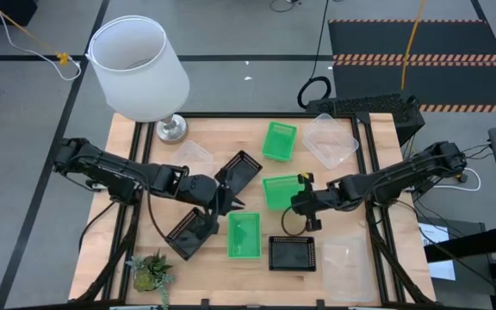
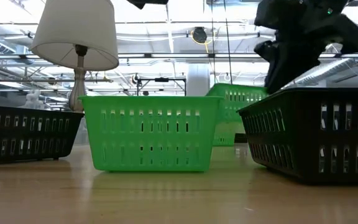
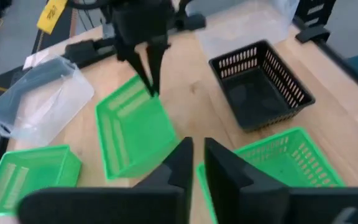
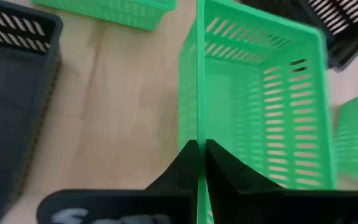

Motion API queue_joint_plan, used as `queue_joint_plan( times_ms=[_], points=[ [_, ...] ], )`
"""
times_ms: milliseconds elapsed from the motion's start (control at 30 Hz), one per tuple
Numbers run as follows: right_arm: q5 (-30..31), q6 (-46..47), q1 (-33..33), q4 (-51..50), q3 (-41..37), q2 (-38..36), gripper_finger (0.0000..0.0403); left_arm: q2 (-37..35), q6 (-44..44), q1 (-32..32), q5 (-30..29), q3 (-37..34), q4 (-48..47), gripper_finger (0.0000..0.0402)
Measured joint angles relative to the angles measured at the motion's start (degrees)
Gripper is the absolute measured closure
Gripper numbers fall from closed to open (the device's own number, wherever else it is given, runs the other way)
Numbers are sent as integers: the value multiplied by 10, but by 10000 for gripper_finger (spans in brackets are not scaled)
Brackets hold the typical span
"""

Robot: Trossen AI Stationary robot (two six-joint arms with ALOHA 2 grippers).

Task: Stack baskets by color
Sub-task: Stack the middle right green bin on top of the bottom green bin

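Now the right gripper (image 4: 199, 148) is closed on the wall of a green basket (image 1: 281, 190) in the middle of the table (image 1: 334, 220). Left gripper (image 1: 228, 202) is between two black baskets (image 1: 239, 171), fingers almost together, holding nothing. Another green basket (image 1: 244, 235) lies nearby.

no readable text, labels or signs anywhere

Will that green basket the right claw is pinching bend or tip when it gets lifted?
The green basket is thin slotted plastic, so it probably feels light and its wall may flex. The right gripper pinches only one wall's rim, so it will likely hang tilted.
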Motion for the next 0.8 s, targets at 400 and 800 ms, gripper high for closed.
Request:
queue_joint_plan(
  times_ms=[400, 800],
  points=[
    [9, -133, 7, 46, 0, -12, 398, 54, 61, -31, -3, 2, 102, 191],
    [-21, -224, 6, 97, 0, -24, 398, 110, 98, -38, -21, 1, 113, 208]
  ],
)
